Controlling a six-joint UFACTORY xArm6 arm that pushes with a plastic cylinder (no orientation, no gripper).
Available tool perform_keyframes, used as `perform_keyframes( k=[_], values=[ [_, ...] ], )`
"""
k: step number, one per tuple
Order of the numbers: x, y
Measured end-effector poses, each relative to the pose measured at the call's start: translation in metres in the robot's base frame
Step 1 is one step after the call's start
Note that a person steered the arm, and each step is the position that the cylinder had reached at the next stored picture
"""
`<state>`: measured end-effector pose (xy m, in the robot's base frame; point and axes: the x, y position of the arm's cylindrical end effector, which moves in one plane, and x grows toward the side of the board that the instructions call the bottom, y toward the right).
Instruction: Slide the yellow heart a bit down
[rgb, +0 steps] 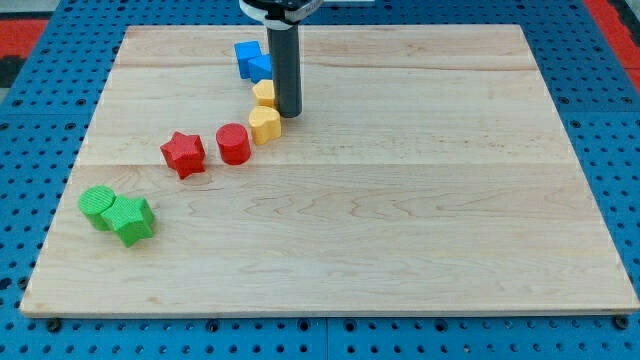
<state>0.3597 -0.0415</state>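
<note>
Two yellow blocks sit near the board's top middle. The lower one (264, 125) looks like the yellow heart. The upper yellow block (263, 93) lies just above it, partly hidden by my rod, and I cannot tell its shape. My tip (288, 112) rests on the board just right of both yellow blocks, close to the upper edge of the heart and touching or nearly touching it.
Blue blocks (253, 60) sit just above the yellow pair. A red cylinder (233, 143) lies left of the heart, and a red star (183, 153) lies further left. A green cylinder (97, 205) and a green star (132, 219) sit at lower left on the wooden board (420, 220).
</note>
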Motion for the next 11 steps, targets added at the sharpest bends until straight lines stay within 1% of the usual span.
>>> perform_keyframes(
  k=[5, 6, 8, 9, 11],
  values=[
    [-0.006, -0.001],
    [0.007, -0.001],
    [0.056, -0.001],
    [0.065, -0.002],
    [0.068, -0.002]
  ],
)
